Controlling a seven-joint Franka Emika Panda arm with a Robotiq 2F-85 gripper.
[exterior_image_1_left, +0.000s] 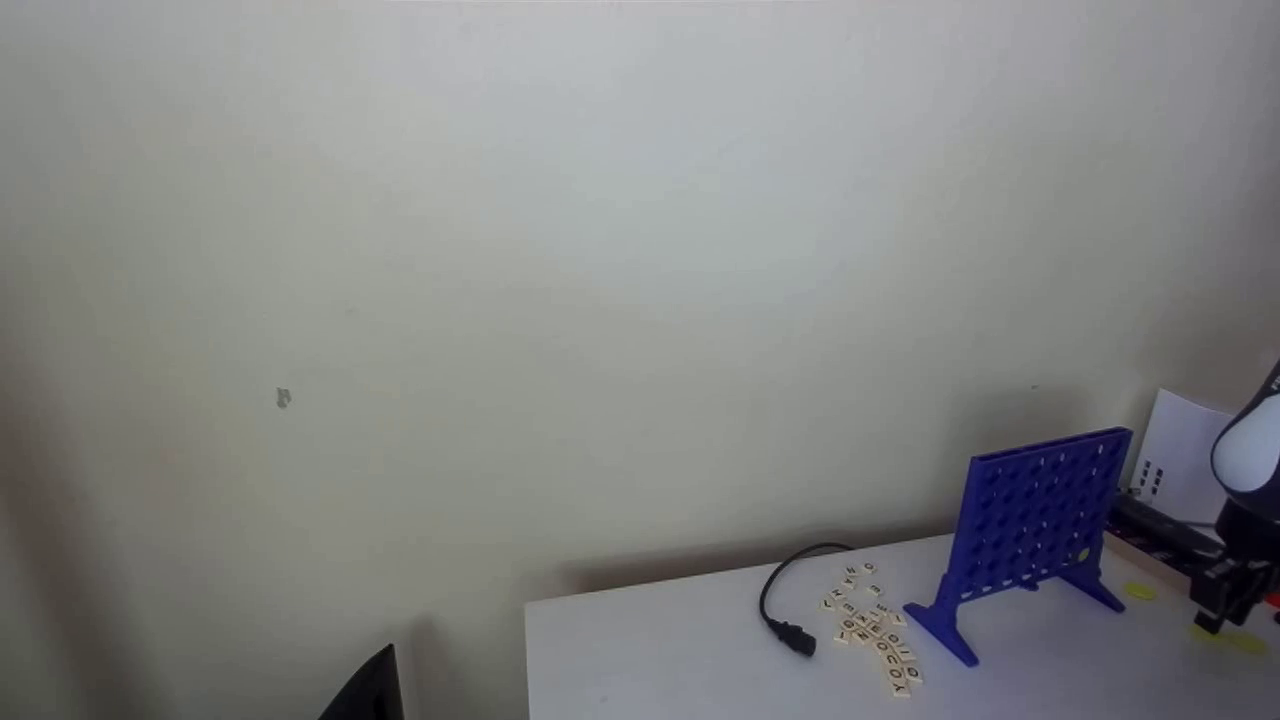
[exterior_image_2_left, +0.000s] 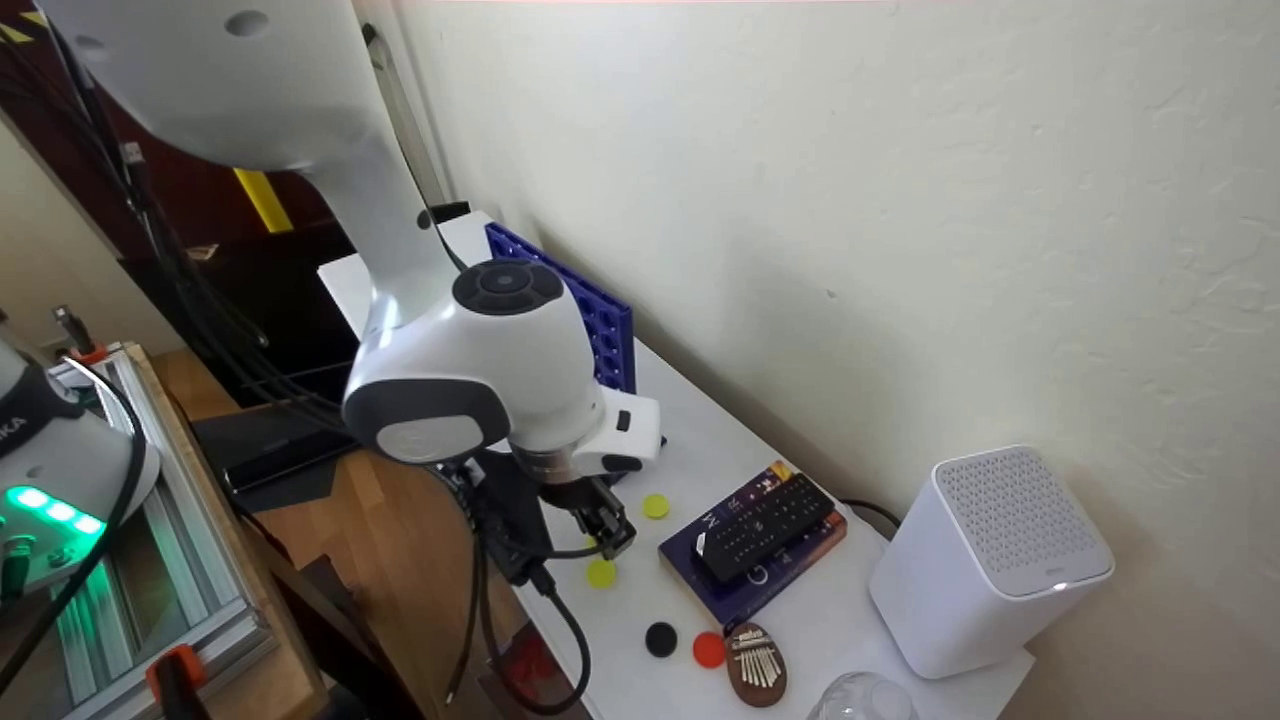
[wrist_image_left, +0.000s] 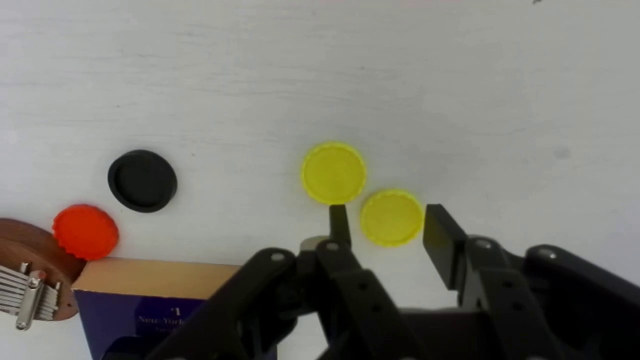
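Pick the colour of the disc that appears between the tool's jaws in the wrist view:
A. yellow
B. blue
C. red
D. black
A: in the wrist view a yellow disc shows in the gap between the jaws of the tool, while the black disc and the red disc lie well off to the left of that picture.

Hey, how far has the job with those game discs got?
Possibly done: a yellow spot low in the blue rack may be a slotted disc. In hand: the gripper is open, its jaws flanking a yellow disc with no grip showing. Probably left: a second yellow disc, a third yellow disc, a black disc and a red disc, all lying outside the rack.
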